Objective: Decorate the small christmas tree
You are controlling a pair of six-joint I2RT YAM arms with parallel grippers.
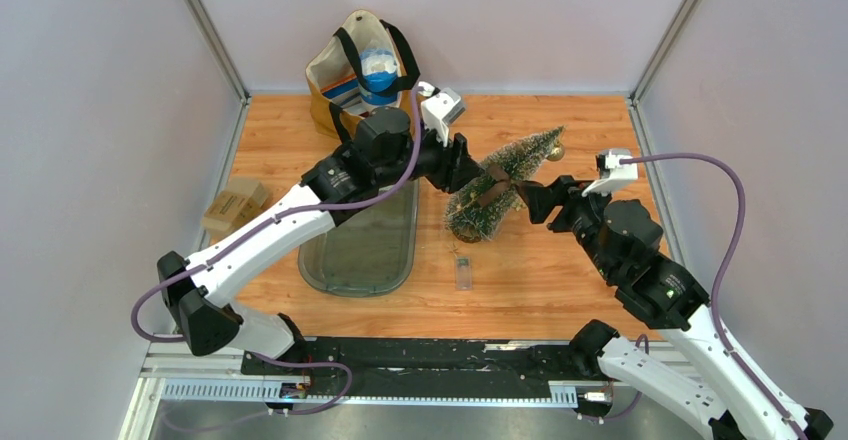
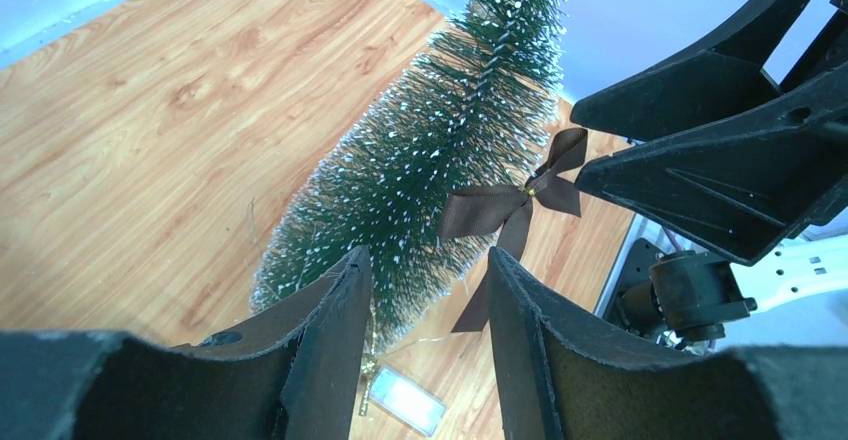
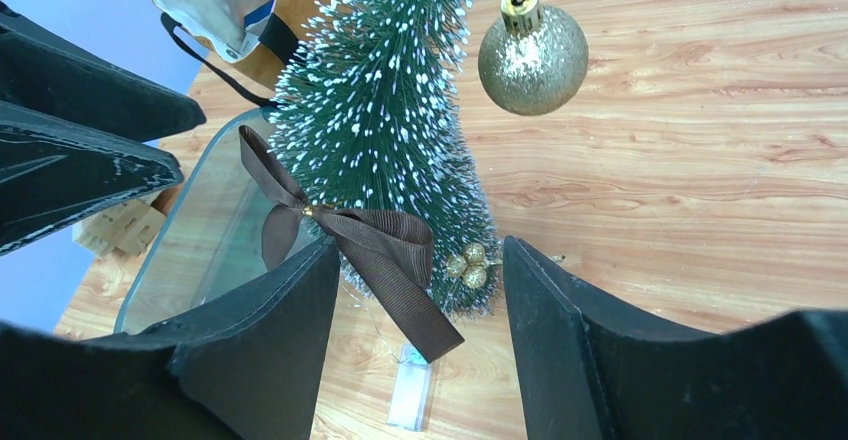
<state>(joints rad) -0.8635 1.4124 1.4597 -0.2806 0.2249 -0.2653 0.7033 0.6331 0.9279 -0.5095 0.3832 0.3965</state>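
Two grippers around one small christmas tree (image 1: 528, 158), so here's a quick rundown. The tree is mid-table, right of the clear tray (image 1: 365, 250). It's tilted, with its tip pointing toward the far right corner. Honestly can't tell whether the base is resting on the table (image 1: 560, 290) or lifted a bit. It has dark green bristles with white frosted tips.

The left gripper (image 2: 428, 251) comes in from the tray side at the lower half of the tree. Its jaws are apart. Its own camera shows bristles filling part of the gap and wood showing through the rest, so it isn't clamped on anything. The right gripper (image 3: 422, 250) faces it from the other side, jaws also partly open. The tree base and a ribbon tail show in the gap, not touching either finger as far as I can see.

Decorations:
- A brown ribbon bow (image 3: 375, 235) is on the tree around the middle.
- A glittery gold ball (image 3: 532, 58) is just beside the tip.
- A few small gold berries (image 3: 468, 265) sit near the base.

A small clear battery box (image 1: 463, 272) lies on the wood just in front of the base.

A tote bag (image 1: 355, 65) stands at the far edge behind the tray, and a couple of cardboard boxes (image 1: 235, 208) sit at the left edge.
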